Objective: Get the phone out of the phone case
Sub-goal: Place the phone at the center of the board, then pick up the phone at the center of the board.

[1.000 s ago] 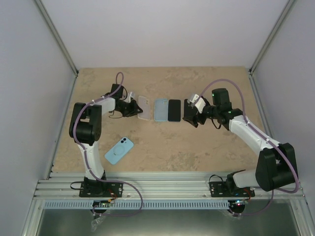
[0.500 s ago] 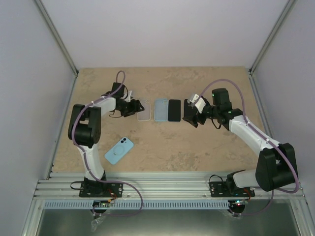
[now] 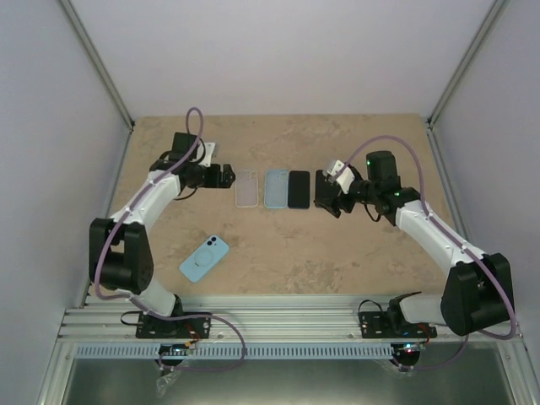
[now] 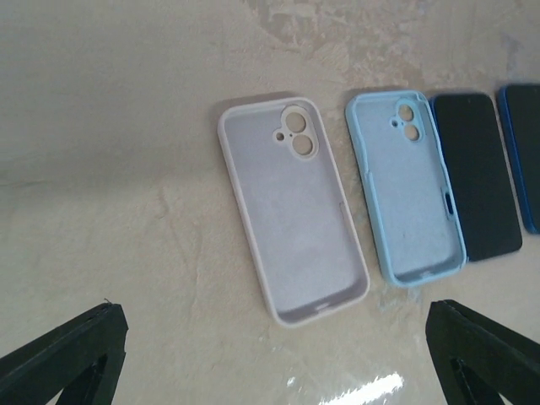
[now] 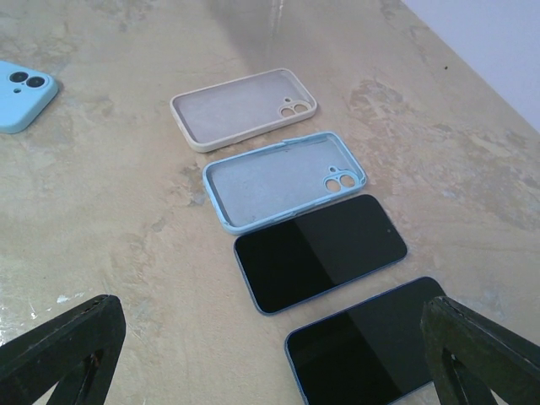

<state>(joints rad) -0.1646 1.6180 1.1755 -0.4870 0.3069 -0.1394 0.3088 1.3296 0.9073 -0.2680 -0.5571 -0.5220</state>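
Observation:
Four things lie in a row on the table: an empty white case (image 3: pixel 245 187) (image 4: pixel 291 207) (image 5: pixel 240 108), an empty light blue case (image 3: pixel 276 187) (image 4: pixel 405 186) (image 5: pixel 283 179), a bare black phone (image 3: pixel 298 188) (image 4: pixel 477 173) (image 5: pixel 319 251) and a second bare phone (image 5: pixel 371 337). My left gripper (image 3: pixel 225 175) (image 4: pixel 270 371) is open, just left of the white case and holding nothing. My right gripper (image 3: pixel 323 196) (image 5: pixel 270 363) is open over the second phone. A light blue phone case (image 3: pixel 205 258) (image 5: pixel 21 83), back up with camera lenses showing, lies apart near the front left.
The beige tabletop (image 3: pixel 337 253) is walled by white panels at the left, back and right. An aluminium rail (image 3: pixel 278 325) with both arm bases runs along the near edge.
My left gripper has opened, let go of the white case and drawn back to the left, its arm swinging outward. The right arm has barely moved.

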